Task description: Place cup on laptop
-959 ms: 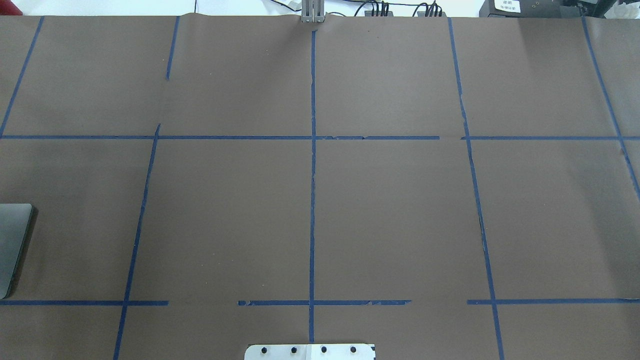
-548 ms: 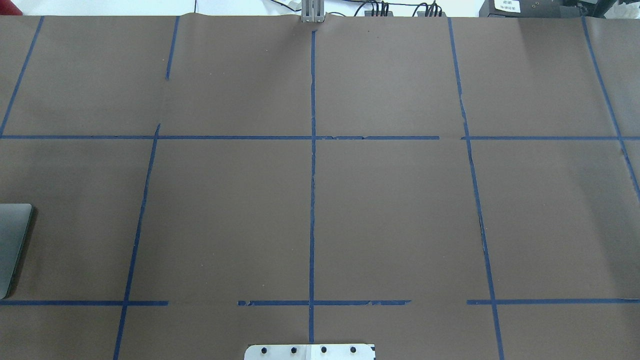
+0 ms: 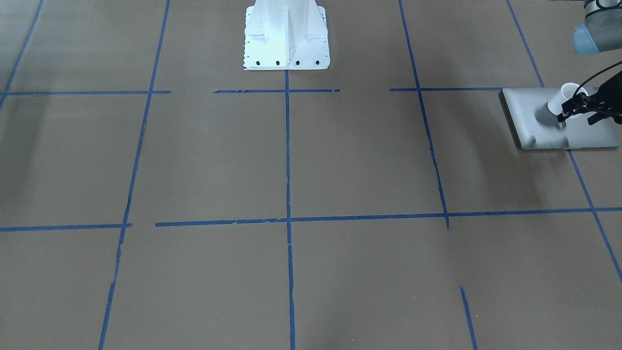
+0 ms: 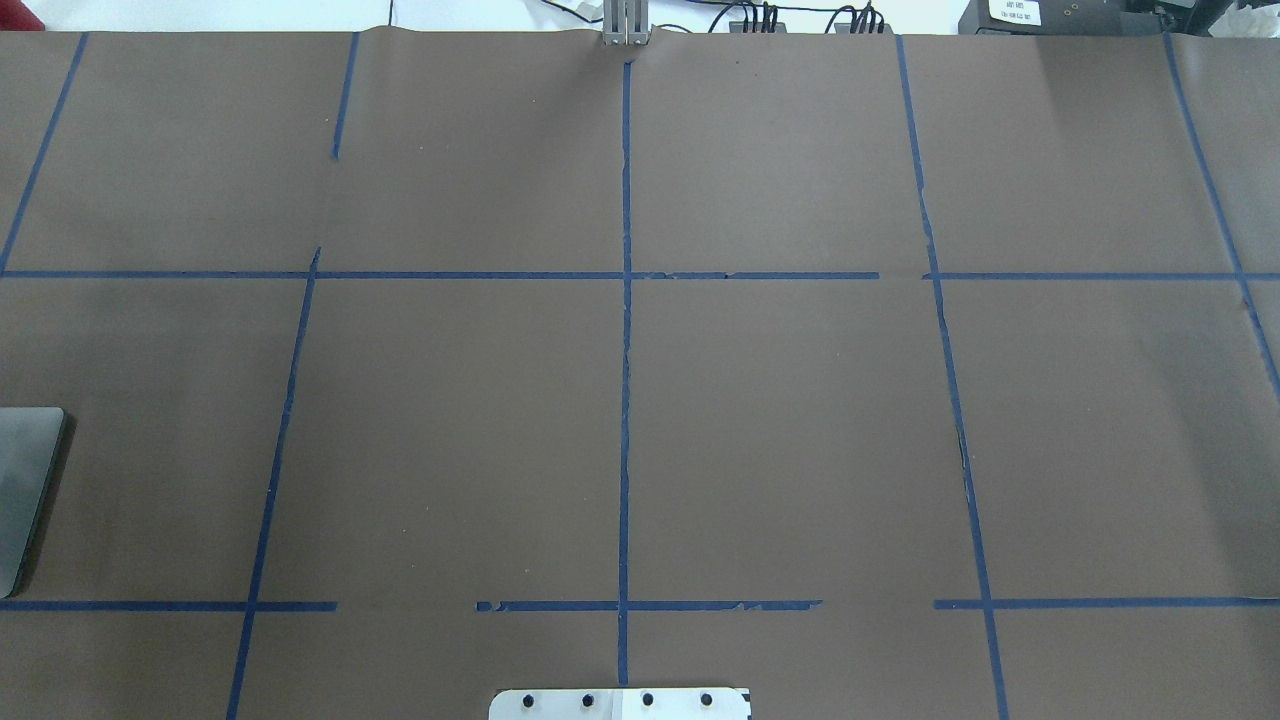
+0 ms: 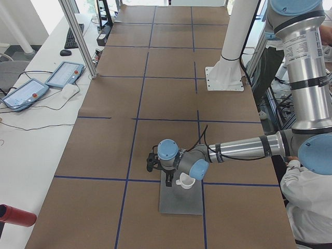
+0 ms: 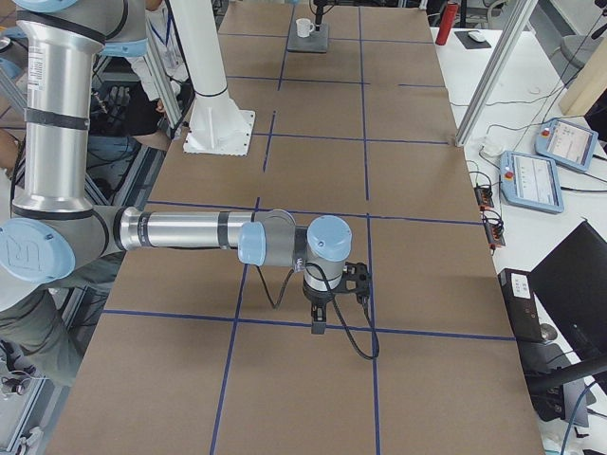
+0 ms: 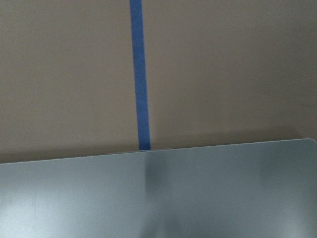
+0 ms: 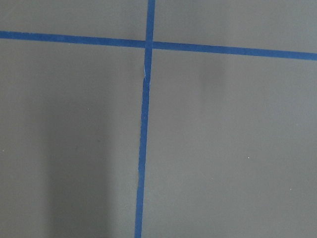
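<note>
In the front-facing view the cup (image 3: pixel 563 99) is apparently resting on the laptop (image 3: pixel 522 114), with the left gripper (image 3: pixel 577 118) beside it, fingers apart. In the right-side view the right gripper (image 6: pixel 318 320) is hanging far from the laptop; it is parted. The left gripper should be rising straight up, avoiding the handle.

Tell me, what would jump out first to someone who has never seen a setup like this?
The white cup sits on or just above a silver laptop at the robot's left end of the table, with the left pincer right at it. Next comes the big right arm, stretched over brown paper crossed by blue tape lines, with the right pincer pointing down at the table.
</note>
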Robot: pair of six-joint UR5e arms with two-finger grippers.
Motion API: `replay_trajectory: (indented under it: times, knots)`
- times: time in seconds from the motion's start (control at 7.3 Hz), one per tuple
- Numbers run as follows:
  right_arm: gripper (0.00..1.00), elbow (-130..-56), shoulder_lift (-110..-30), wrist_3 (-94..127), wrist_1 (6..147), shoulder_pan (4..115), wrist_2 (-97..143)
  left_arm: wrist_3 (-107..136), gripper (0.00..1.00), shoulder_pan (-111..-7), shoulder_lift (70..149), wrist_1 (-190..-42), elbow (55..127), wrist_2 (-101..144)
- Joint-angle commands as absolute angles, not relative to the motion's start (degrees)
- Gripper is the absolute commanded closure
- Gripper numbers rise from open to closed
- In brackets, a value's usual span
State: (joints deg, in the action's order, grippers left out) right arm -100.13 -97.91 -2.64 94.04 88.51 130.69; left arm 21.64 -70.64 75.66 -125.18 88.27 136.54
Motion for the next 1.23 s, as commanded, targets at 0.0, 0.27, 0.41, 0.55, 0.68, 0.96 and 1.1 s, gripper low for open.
replay_trajectory:
  times: [0.0,0.27,0.41,0.55,0.68,0.96,1.1]
  knots:
    - [0.00,-100.19,-97.91,-2.64,93.96,88.51,130.69,13.33,0.00,-75.38,76.11,-118.62,88.85,137.71]
    - [0.00,-100.11,-97.91,-2.64,94.04,88.51,130.61,-0.12,0.00,-84.60,79.26,-100.55,93.66,137.11]
    - [0.00,-100.19,-97.91,-2.64,94.04,88.51,130.61,-4.35,0.00,-87.77,80.93,-93.59,96.21,137.11]
    - [0.00,-100.20,-97.91,-2.64,94.04,88.51,130.69,-6.13,0.00,-89.46,81.03,-90.99,98.94,137.11]
    - [0.00,-100.20,-97.91,-2.64,94.04,88.51,130.61,-6.15,0.00,-89.73,80.17,-91.14,99.14,137.63]
    - [0.00,-100.19,-97.91,-2.64,94.04,88.51,130.69,-6.24,0.00,-89.74,80.51,-91.23,99.05,137.64]
    - [0.00,-100.20,-97.91,-2.64,94.04,88.51,130.69,-6.41,0.00,-89.82,80.33,-91.40,100.10,137.72]
